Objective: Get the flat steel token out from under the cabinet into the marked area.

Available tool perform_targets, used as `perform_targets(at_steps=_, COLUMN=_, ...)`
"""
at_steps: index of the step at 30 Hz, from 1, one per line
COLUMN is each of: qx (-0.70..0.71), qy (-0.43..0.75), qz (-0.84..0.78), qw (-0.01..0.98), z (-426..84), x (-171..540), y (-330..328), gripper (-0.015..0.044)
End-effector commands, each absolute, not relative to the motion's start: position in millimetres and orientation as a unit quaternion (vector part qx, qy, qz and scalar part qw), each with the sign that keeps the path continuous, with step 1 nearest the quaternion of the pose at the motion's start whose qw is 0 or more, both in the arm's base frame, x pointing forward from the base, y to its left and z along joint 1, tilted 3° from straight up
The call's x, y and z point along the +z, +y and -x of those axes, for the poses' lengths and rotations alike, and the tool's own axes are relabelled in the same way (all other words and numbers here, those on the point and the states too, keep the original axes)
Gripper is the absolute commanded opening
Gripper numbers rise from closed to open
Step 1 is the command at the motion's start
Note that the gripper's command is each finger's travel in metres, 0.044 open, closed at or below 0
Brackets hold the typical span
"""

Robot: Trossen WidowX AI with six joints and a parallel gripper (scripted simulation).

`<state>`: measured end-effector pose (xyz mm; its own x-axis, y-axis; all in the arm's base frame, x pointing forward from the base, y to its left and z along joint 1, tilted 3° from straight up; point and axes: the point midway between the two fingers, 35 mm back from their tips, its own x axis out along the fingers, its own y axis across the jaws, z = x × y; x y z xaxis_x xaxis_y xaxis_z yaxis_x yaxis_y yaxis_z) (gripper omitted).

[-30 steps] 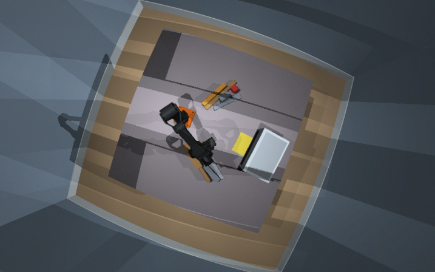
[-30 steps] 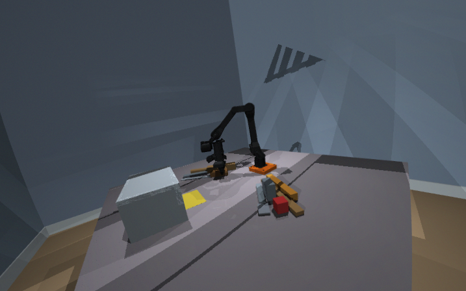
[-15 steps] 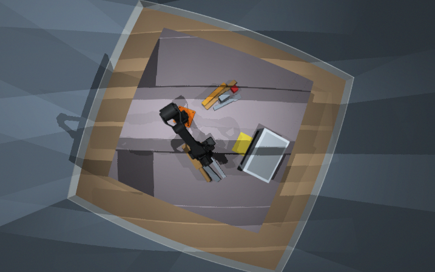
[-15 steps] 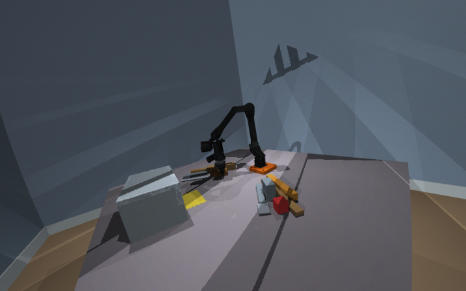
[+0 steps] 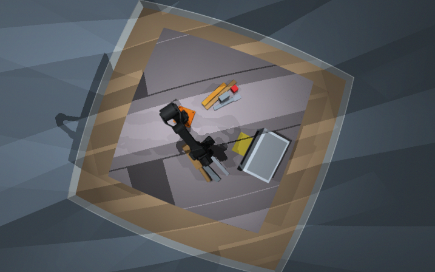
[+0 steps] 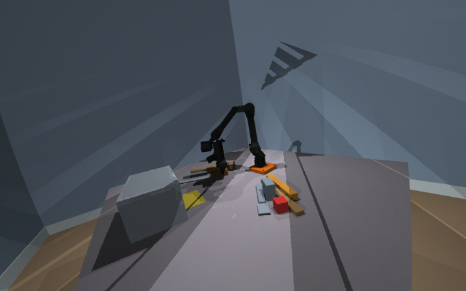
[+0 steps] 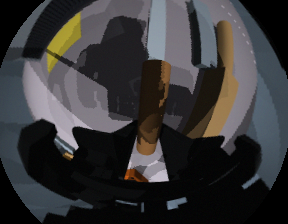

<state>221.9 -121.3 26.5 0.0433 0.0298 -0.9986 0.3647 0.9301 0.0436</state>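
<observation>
The cabinet is a pale grey box. The marked area is a yellow patch in front of it. My gripper is shut on the brown round handle of a tool with a long flat grey blade. The tool appears slightly above the table, left of the marked area in the top view. The steel token is not visible in any view; the space under the cabinet is hidden.
Beside the held tool lie another grey blade and a tan stick. Farther off are an orange bar, a brown bar, a grey block, a red cube and flat grey pieces.
</observation>
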Motion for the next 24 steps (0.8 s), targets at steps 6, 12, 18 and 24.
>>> perform_targets(at_steps=6, qx=-0.091, qy=0.685, qz=-0.115, qw=0.713, z=-222.2, x=26.9, y=-120.6, gripper=0.0000)
perform_targets(at_steps=12, qx=-0.074, qy=0.687, qz=-0.098, qw=0.716, z=-222.3, x=27.0, y=-120.1, gripper=0.0000)
perform_targets(at_steps=18, qx=-0.058, qy=0.689, qz=-0.081, qw=0.718, z=-222.2, x=26.9, y=-120.4, gripper=0.0000)
perform_targets(at_steps=24, qx=-0.041, qy=0.690, qz=-0.064, qw=0.720, z=-222.2, x=26.9, y=-120.6, gripper=0.0000)
